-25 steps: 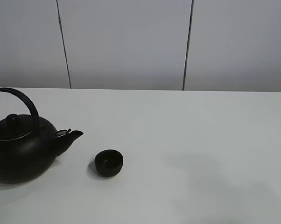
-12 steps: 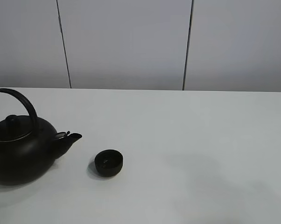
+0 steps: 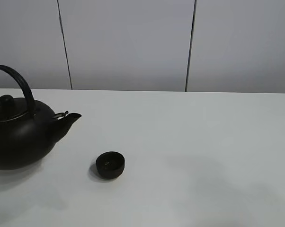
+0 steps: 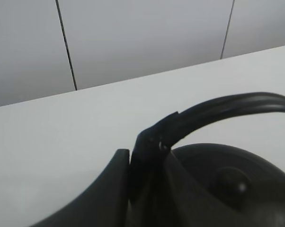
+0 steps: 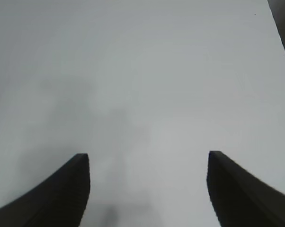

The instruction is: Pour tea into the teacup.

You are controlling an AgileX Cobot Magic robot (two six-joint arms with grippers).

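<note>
Left gripper [image 4: 146, 158], seen close through its own wrist camera, is clamped on the arched handle [image 4: 227, 106] of a big round black teapot [image 3: 14, 142]. Its dark fingers [image 4: 111, 189] press in on either side of the handle, where the arch bends down toward the pot's body. The domed lid and its small knob [image 4: 232, 182] sit just below the grip.

From the high camera, the teapot is at the left edge of the white table [image 3: 204, 127], partly cut off by the picture's border. It looks raised a little off the surface, with a soft shadow on the tabletop beneath it. Its short spout [image 3: 69, 117] points right, along the table.

To the right of the pot and nearer the front edge stands the teacup [image 3: 110, 164], a small, low, round matte-black cup with no handle. It stands upright on the table, left of the table's middle, below and past the tip of the spout and well apart from the pot. Its inside is too dark to show whether it holds any liquid.

Further right the tabletop carries only a faint grey shadow [image 3: 199, 175]. The right gripper [image 5: 147, 189] shows in its wrist view with both dark fingers [image 5: 62, 194] spread wide and nothing between them, hanging over bare white tabletop. A grey panelled wall [image 3: 128, 42] with thin dark seams runs behind the table's back edge.
</note>
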